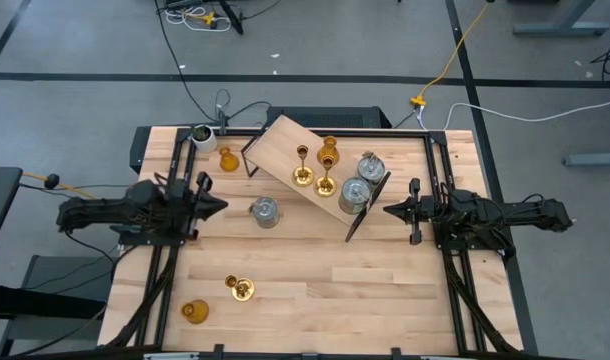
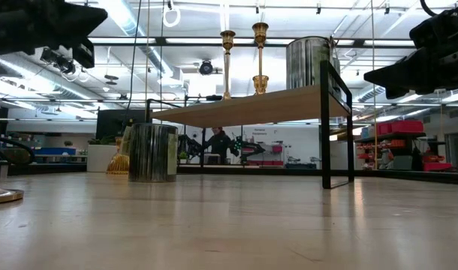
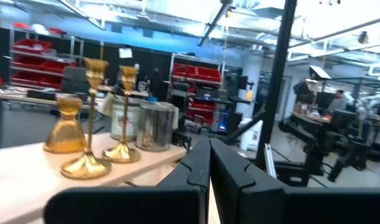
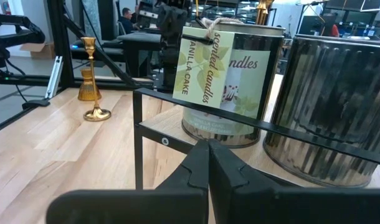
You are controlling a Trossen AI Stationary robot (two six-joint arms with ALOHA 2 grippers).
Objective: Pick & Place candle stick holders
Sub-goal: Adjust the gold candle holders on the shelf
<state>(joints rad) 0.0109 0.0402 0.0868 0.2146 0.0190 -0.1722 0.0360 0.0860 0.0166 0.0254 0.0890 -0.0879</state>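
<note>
Brass and tin holders sit on the shelf (image 1: 285,150); both end effectors closed, empty; next, left end effector (image 1: 218,206) fetches the grey cylinder (image 1: 265,211).

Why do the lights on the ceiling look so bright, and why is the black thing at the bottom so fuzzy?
Low view: the ceiling lamps shine straight into the camera, so the arms look like dark shapes. Left wrist view: the left gripper sits too close to be sharp. Right wrist view: the right gripper is soft too, while the label on the silver-grey cylinder reads clearly.

shelf (image 1: 285,150): five holders on it | table (image 1: 385,290): four holders around, pot (image 1: 203,136) at back-left corner
</note>
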